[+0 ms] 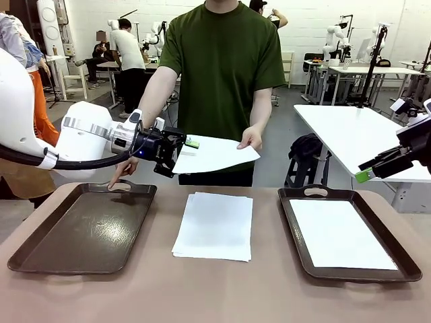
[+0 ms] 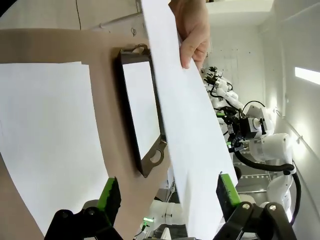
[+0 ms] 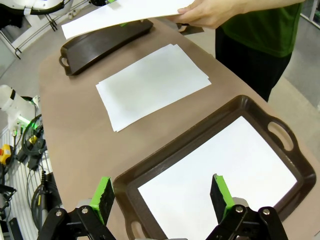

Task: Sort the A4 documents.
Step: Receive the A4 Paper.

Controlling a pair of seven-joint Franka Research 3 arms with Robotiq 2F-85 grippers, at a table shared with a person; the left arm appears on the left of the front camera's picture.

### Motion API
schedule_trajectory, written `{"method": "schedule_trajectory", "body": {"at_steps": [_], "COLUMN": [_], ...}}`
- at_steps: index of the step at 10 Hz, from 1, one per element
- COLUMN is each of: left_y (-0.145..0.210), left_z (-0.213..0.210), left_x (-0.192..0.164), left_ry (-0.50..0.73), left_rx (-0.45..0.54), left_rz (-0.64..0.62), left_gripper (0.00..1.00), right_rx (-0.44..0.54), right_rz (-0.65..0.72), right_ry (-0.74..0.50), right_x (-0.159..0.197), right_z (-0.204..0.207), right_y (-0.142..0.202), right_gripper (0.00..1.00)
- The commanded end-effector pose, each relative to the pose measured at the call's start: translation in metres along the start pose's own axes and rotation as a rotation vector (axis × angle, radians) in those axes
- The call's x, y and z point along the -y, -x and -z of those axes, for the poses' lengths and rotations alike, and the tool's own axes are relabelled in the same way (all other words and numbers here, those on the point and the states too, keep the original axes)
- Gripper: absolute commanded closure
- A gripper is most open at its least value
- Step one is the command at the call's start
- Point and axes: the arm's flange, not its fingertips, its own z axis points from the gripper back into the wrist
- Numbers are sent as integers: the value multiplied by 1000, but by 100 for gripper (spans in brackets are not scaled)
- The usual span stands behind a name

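Paper (image 1: 215, 153) held out above the desk (image 1: 215, 289) by the person's hand (image 1: 250, 139), so I could take it, sat within my left claw (image 1: 183, 153), spread and not yet clenched, while my right claw (image 3: 161, 192) hovered released over the filled tray (image 3: 200, 130).

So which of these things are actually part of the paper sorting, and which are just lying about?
In the job: held-out sheet, middle stack of sheets, filed sheet, right tray holding it, left tray, left gripper.
Just lying about: black bag, white table behind.
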Motion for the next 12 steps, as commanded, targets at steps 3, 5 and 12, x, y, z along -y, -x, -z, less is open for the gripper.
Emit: {"method": "schedule_trajectory", "body": {"at_steps": [3, 5, 12], "left_y": [-10, -10, -4], "left_z": [-5, -4, 2], "left_x": [0, 1, -6], "left_ry": [140, 202, 189], "left_rx": [53, 79, 58], "left_rz": [-62, -89, -128], "left_gripper": [34, 52, 100], "right_rx": [1, 1, 1], "right_rz": [-6, -6, -6], "right_ry": [10, 10, 10], "right_x": [0, 0, 0], "right_z": [2, 2, 2], "right_y": [0, 0, 0], "right_gripper": [0, 0, 0]}}
